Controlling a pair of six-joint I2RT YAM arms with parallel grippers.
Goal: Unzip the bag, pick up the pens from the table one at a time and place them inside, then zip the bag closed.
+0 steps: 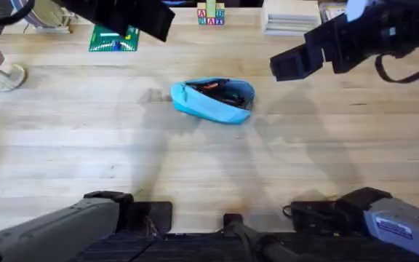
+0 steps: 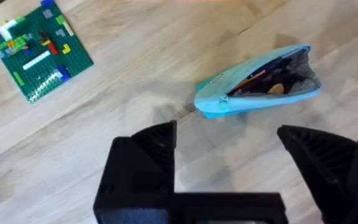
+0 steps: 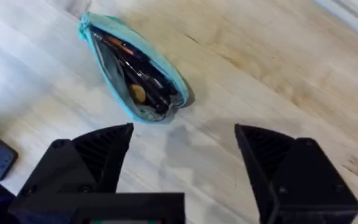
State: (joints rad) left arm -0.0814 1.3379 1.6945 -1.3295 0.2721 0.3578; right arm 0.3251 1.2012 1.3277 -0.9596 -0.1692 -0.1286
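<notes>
The bag (image 1: pixel 213 99) lies unzipped on the bench (image 1: pixel 86 153), pens (image 3: pixel 135 65) inside. Both my left gripper (image 2: pixel 229 162) and right gripper (image 3: pixel 185 158) hover above it, spread wide, holding nothing.

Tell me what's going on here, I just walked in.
Two robot arms are hovering near a blue bag of pens on the table. Right now neither tool is holding anything: the left tool and right tool are open, above the table. The bag lies unzipped with the pens inside; zipping it remains.
</notes>
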